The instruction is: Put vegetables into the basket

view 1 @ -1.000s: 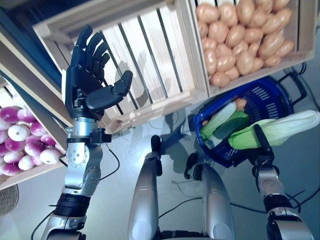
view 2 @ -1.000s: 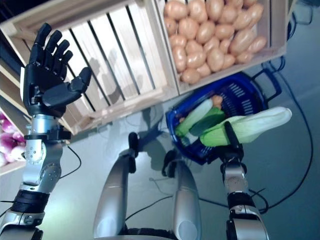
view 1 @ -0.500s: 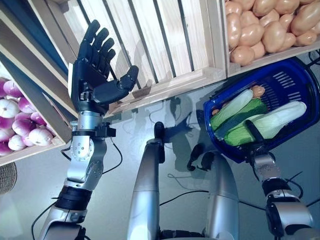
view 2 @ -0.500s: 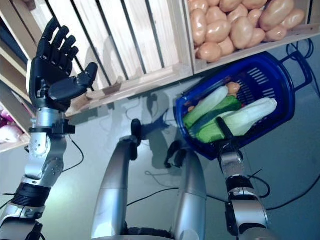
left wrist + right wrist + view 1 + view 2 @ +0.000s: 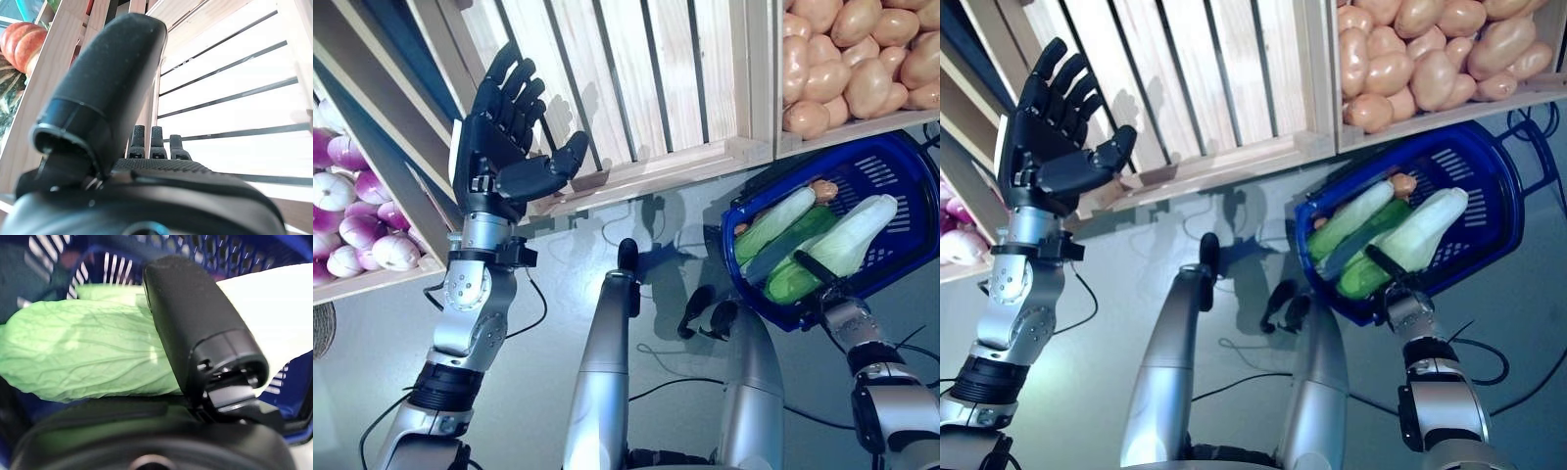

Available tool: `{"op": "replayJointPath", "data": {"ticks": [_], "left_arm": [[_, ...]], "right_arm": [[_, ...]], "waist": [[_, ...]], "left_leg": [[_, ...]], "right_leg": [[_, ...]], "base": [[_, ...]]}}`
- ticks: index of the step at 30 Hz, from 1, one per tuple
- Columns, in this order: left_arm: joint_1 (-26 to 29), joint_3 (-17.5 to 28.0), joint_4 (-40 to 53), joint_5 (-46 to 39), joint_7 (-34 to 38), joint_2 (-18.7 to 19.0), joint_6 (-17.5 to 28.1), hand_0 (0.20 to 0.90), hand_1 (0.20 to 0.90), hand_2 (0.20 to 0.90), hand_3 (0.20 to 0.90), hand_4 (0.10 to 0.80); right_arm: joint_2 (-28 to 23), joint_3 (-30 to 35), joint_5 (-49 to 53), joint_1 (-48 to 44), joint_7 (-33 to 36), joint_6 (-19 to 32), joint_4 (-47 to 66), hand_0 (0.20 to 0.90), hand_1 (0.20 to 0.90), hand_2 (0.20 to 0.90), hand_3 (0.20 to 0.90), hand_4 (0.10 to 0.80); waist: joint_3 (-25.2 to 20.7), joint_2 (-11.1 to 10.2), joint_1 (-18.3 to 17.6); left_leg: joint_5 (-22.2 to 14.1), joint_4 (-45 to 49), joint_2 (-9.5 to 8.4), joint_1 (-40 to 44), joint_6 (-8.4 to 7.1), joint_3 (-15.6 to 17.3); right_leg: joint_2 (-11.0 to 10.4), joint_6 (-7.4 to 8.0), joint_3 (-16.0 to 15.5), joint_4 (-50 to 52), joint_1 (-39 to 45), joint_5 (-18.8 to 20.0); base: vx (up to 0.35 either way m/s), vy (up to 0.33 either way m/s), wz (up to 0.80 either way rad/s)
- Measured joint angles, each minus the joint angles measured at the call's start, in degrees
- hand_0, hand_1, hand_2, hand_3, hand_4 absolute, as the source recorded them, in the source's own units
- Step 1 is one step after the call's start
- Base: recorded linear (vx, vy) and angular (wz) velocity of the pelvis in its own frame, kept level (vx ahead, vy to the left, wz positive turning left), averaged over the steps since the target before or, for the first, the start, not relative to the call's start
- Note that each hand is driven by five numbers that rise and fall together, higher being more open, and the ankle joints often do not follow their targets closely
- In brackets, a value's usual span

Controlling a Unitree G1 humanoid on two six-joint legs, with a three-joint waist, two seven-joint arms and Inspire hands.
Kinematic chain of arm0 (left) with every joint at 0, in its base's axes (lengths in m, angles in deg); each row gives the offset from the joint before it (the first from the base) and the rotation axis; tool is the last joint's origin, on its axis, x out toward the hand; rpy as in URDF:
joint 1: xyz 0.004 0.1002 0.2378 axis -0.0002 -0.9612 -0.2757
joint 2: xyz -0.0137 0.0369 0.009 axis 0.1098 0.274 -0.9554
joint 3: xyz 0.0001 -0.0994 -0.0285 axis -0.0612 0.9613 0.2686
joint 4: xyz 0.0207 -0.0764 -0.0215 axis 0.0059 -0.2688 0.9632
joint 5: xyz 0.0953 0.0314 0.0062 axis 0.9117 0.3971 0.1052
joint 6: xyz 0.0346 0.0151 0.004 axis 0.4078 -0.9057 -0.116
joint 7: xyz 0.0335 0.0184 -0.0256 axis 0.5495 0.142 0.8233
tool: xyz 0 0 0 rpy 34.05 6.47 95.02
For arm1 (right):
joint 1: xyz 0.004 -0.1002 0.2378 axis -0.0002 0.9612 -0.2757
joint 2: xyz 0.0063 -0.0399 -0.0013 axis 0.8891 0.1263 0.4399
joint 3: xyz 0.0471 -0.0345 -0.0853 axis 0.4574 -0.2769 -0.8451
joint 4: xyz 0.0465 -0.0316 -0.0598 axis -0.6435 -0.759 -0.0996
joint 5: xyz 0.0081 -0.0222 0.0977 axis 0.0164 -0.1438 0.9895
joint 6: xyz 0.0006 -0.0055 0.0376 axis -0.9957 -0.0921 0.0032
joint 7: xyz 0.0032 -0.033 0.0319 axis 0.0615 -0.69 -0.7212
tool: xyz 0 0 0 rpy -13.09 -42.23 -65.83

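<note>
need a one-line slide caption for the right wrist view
Right hand grips a green-and-white leafy cabbage, thumb across it, inside the blue basket.

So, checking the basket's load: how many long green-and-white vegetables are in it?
2: one cabbage under the right hand's thumb, another beside it in the basket. More may be hidden underneath.

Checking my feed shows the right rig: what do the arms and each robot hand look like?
Both arms are jointed silver-grey metal with black bands near the elbows. The left robot hand is matt black with segmented fingers and a thick thumb. The right robot hand is equally dark, with a fine-textured thumb.
</note>
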Motion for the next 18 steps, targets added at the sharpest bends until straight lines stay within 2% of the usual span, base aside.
{"op": "replayJointPath", "data": {"ticks": [6, 12, 15, 16, 18], "left_arm": [[-0.7, -0.1, 0.0, -0.2, -1.0, 2.0, -0.4, 0.9, 0.9, 0.9, 0.9, 0.8], [-1.0, -0.6, 0.4, -1.1, -2.5, 2.2, -1.0, 0.9, 0.9, 0.9, 0.9, 0.8], [-1.8, -0.8, 0.5, -2.1, -3.9, 2.2, -1.3, 0.9, 0.9, 0.9, 0.9, 0.8], [-2.6, -0.8, 0.6, -2.2, -4.1, 2.1, -1.3, 0.9, 0.9, 0.9, 0.9, 0.8], [-3.3, -1.2, 0.6, -2.2, -4.5, 2.0, -1.3, 0.9, 0.9, 0.9, 0.9, 0.8]], "right_arm": [[-0.2, 0.8, 0.1, -0.1, 5.0, -0.3, 0.1, 0.9, 0.9, 0.9, 0.9, 0.8], [-0.4, 2.8, 0.1, 0.1, 9.8, -0.2, 0.6, 0.9, 0.9, 0.9, 0.9, 0.8], [-0.3, 3.0, 0.2, 0.9, 11.0, 1.1, 0.6, 0.9, 0.9, 0.9, 0.9, 0.8], [0.1, 3.0, 0.2, 1.2, 12.1, 2.3, 0.7, 0.9, 0.9, 0.9, 0.9, 0.8], [0.2, 3.0, 0.3, 1.6, 13.4, 4.0, 0.6, 0.9, 0.9, 0.9, 0.9, 0.8]], "waist": [[0.0, -0.1, -0.2], [0.0, -0.3, -0.4], [0.0, -1.0, -0.3], [0.0, -1.2, -0.3], [0.0, -1.5, -0.4]], "left_leg": [[-0.3, 0.1, 0.0, 0.5, 0.48, 0.0], [-0.4, -1.5, 0.26, 3.7, 0.66, 0.0], [0.5, -7.6, 0.53, 8.4, 0.28, 0.3], [3.1, -12.6, 0.87, 11.4, 0.33, 0.6], [4.5, -17.5, 1.14, 14.9, 0.35, 1.6]], "right_leg": [[0.0, 0.51, -0.3, -0.8, 1.1, 0.3], [0.4, 1.23, -0.2, -3.1, 4.4, 0.9], [1.6, 1.56, -0.2, -9.0, 8.4, 3.5], [2.6, 1.81, -0.4, -13.4, 10.8, 5.2], [3.2, 1.79, -0.8, -17.7, 13.7, 7.5]], "base": [[0.003, -0.003, 0.01], [0.002, -0.012, 0.0], [-0.052, -0.015, -0.03], [-0.114, 0.005, -0.09], [-0.061, 0.012, -0.08]]}}
